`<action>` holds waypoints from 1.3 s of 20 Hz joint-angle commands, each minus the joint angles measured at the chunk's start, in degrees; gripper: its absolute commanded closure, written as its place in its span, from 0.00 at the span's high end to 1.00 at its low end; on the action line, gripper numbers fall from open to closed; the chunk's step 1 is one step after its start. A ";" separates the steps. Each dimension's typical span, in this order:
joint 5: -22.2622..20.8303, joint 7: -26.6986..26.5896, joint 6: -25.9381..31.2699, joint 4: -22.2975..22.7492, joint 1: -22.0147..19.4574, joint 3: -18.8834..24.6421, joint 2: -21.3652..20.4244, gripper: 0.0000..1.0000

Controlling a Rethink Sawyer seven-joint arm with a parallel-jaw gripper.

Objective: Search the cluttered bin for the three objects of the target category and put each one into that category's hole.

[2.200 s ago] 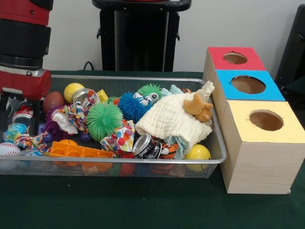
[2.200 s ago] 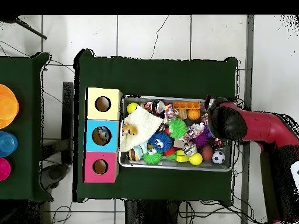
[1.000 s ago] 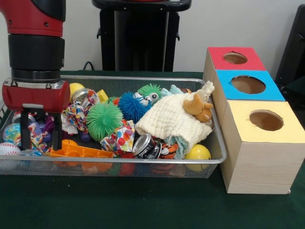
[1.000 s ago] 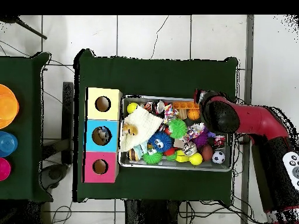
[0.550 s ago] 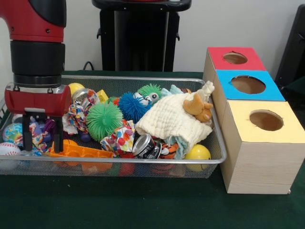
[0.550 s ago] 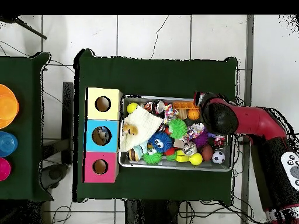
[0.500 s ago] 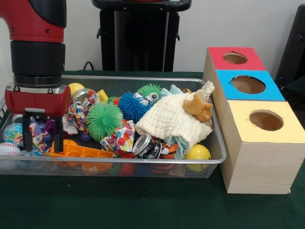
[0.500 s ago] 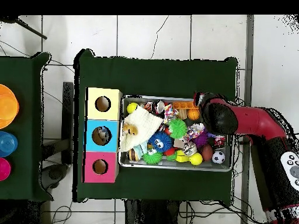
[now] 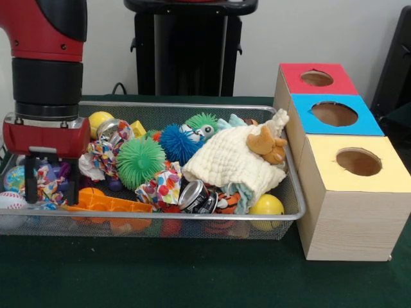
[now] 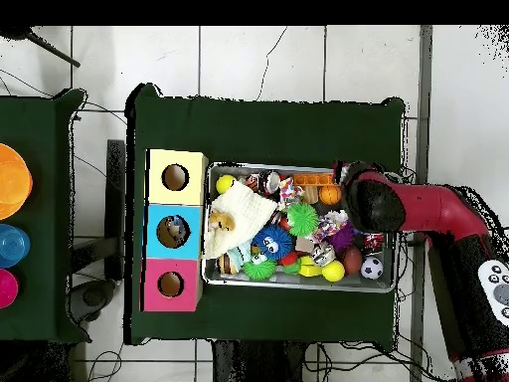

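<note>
Orange bowl [image 10: 12, 181], blue bowl [image 10: 10, 245] on side table [image 10: 45, 298].

The red and black arm [image 9: 48, 70] descends, wrist pointing down at a slant. The gripper [image 9: 50, 183] hangs directly below the red wrist housing, its two black fingers [image 9: 30, 179] parallel and spread apart. In the overhead view, the arm [image 10: 437, 214] extends sideways, its wrist covering the gripper.

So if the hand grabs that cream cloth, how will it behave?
The cloth looks soft and crumpled, so probably floppy and light. It is draped over other toys with a brown plush on it, so lifting may drag or spill those.
</note>
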 commanded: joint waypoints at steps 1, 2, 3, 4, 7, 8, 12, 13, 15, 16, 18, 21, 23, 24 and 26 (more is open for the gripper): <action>-5.04 -16.88 5.23 0.98 -0.49 1.77 1.82 1.00; -5.39 -17.35 5.59 0.77 -0.51 1.79 1.84 1.00; -5.81 -17.62 5.89 0.67 -0.36 1.70 1.83 1.00; -6.06 -17.63 6.04 0.62 -0.38 1.66 1.90 1.00; -6.78 -17.44 6.05 0.64 -0.45 1.64 2.07 1.00; -7.15 -17.67 5.78 0.63 -0.75 1.78 2.38 1.00; -8.05 -17.22 5.18 0.30 -1.33 1.72 3.98 1.00; -8.16 -17.91 5.18 -0.07 -1.95 2.04 4.56 1.00; -8.21 -18.70 5.97 -0.51 -2.24 2.17 5.01 1.00; -8.54 -18.98 5.98 -0.72 -2.28 2.15 5.23 1.00; -9.20 -19.36 5.64 -1.13 -2.76 2.25 5.98 1.00; -9.50 -20.77 5.79 -1.63 -3.77 3.28 6.57 1.00; -9.67 -21.86 6.02 -1.73 -4.44 3.99 6.85 1.00; -9.83 -22.69 6.09 -2.19 -4.96 4.35 7.51 1.00; -9.95 -23.86 6.36 -2.65 -5.70 5.01 8.18 1.00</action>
